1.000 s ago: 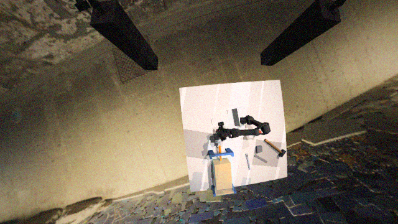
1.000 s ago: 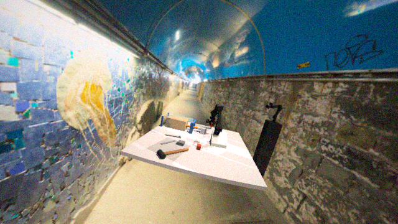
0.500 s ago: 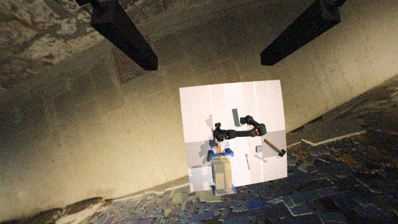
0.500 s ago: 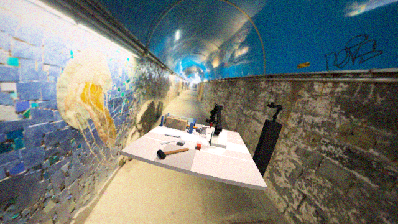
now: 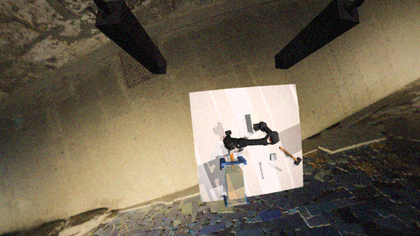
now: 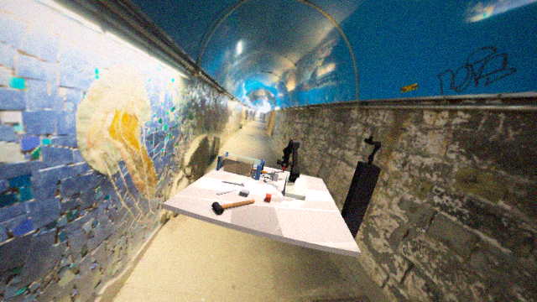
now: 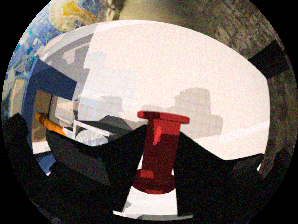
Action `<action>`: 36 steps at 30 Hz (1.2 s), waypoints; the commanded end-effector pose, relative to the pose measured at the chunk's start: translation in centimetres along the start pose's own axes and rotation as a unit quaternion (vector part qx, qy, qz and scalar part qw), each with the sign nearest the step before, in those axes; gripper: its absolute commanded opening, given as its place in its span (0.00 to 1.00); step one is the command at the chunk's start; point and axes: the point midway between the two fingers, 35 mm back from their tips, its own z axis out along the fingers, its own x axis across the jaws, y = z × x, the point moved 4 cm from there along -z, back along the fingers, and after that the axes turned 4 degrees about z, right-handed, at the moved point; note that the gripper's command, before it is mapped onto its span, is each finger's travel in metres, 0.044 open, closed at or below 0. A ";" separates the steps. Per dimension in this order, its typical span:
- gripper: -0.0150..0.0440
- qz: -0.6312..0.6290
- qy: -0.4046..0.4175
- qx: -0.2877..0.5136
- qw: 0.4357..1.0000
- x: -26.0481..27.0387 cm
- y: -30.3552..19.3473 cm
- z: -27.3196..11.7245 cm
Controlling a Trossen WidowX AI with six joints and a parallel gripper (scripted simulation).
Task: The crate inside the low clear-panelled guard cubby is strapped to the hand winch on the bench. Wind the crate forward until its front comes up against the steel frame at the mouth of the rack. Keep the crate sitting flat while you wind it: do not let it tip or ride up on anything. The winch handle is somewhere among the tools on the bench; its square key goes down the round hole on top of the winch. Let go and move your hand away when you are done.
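My gripper [image 7: 159,131] [image 5: 230,145] is shut on the red winch handle [image 7: 161,137], which stands upright between the fingers. In the top view the arm reaches left over the bench [image 5: 213,108], and the gripper sits just in front of the blue steel frame [image 5: 233,161] [image 6: 260,169] [image 7: 49,79]. An orange strap [image 5: 231,157] [image 7: 47,123] runs from under the gripper through the frame to the tan crate [image 5: 235,185] [image 6: 237,167] in the clear-panelled cubby. The crate lies flat. The winch is mostly hidden under my hand.
A hammer [image 5: 290,155] [image 6: 232,205], a small grey block [image 5: 273,157] [image 6: 243,193], two metal bars [image 5: 260,170] [image 5: 275,167] and a grey slab [image 5: 249,123] lie on the bench. A red cube [image 6: 268,197] sits near the arm base. Two black camera posts [image 6: 361,193] stand beside the bench.
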 end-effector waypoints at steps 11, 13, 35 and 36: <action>0.25 0.001 0.006 -0.003 1.000 1.3 1.4 0.9; 0.25 0.001 0.006 -0.003 1.000 1.5 1.6 1.0; 0.25 0.001 0.007 -0.004 1.000 3.5 3.1 1.6; 0.25 0.001 0.007 -0.004 1.000 3.6 3.1 1.7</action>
